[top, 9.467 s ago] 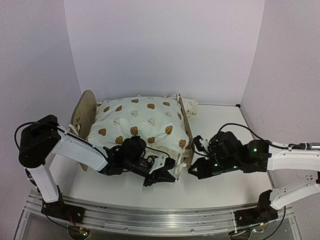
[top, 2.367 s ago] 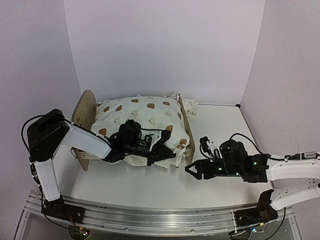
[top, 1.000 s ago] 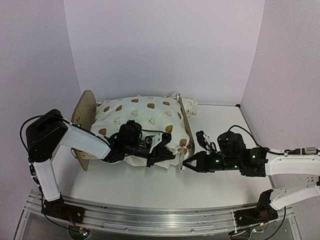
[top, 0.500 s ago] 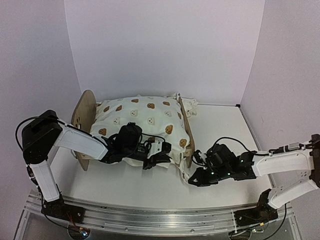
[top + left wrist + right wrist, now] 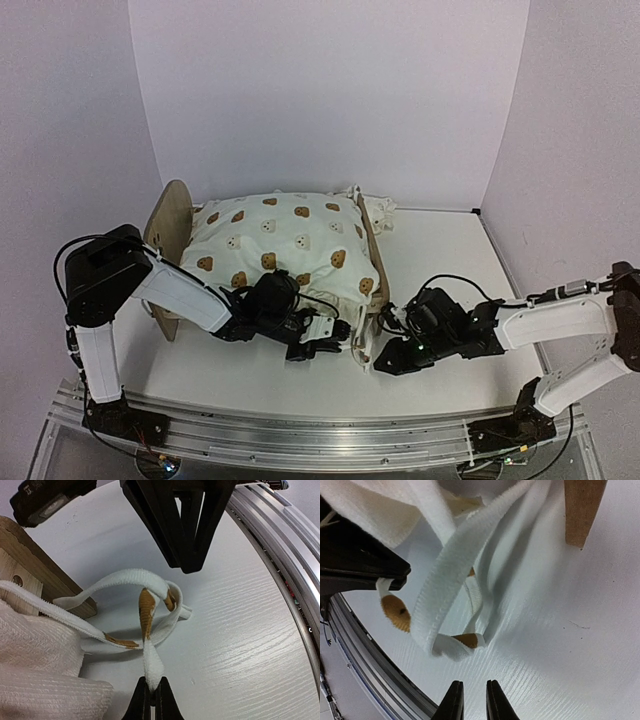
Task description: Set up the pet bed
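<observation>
Pinches the string [image 5: 152, 661] in the clenched left pincer [image 5: 150, 696], with its slack loop reaching straight ahead to just short of the barely parted, empty right pincer [image 5: 471, 700].

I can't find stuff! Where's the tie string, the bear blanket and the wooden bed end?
tie string [image 5: 125, 577], left wrist view, top of its loop.
bear blanket [image 5: 290, 235], top view, its middle.
wooden end board [image 5: 170, 215], top view, the left board's face.

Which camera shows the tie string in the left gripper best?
Left wrist: the tie string shows as a whole loop, its end pinched in the shut left gripper. Right wrist shows the same loop closer but cropped. Top external shows only a small white strand.
</observation>
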You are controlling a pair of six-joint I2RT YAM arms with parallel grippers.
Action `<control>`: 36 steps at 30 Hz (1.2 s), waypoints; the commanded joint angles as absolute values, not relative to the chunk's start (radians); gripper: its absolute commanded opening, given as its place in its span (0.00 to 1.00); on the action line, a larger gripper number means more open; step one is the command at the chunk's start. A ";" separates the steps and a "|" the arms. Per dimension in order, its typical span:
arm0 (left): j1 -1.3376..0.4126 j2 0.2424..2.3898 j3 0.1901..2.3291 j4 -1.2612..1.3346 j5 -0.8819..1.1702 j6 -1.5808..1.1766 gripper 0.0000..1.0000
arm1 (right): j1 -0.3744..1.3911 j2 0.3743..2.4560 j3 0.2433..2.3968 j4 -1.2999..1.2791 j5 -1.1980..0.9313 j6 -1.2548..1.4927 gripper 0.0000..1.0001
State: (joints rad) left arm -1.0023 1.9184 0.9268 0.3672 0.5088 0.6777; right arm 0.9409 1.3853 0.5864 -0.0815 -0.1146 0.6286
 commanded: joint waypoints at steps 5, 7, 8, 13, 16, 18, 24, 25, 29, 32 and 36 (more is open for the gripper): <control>-0.999 1.919 0.943 0.356 0.497 0.674 0.00 | 0.934 1.355 0.586 -0.087 -0.084 0.529 0.23; -0.999 1.916 0.943 0.356 0.484 0.665 0.00 | 0.962 1.362 0.587 -0.058 -0.076 0.468 0.29; -0.999 1.916 0.945 0.355 0.476 0.662 0.00 | 0.988 1.363 0.579 -0.033 -0.059 0.431 0.30; -0.998 1.909 0.945 0.353 0.470 0.658 0.00 | 1.055 1.366 0.479 0.132 0.043 0.363 0.30; -0.998 1.910 0.946 0.354 0.476 0.652 0.00 | 1.056 1.413 0.472 0.193 0.070 0.349 0.25; -0.997 1.911 0.946 0.358 0.477 0.649 0.00 | 1.057 1.452 0.483 0.221 0.082 0.336 0.25; -0.997 1.904 0.942 0.363 0.477 0.644 0.00 | 1.056 1.519 0.472 0.317 0.084 0.377 0.25; -0.997 1.905 0.941 0.363 0.478 0.643 0.00 | 1.057 1.527 0.468 0.327 0.087 0.387 0.25; -0.997 1.903 0.938 0.367 0.479 0.641 0.00 | 1.057 1.544 0.454 0.370 0.102 0.406 0.24; -0.997 1.904 0.942 0.371 0.480 0.636 0.00 | 1.057 1.561 0.458 0.377 0.118 0.408 0.19; -0.996 1.901 0.943 0.371 0.482 0.630 0.00 | 1.057 1.583 0.460 0.378 0.145 0.424 0.12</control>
State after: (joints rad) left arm -1.0023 1.9190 0.9272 0.3573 0.4850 0.6525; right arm 1.0554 1.5591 0.4595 0.3439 0.1045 0.4030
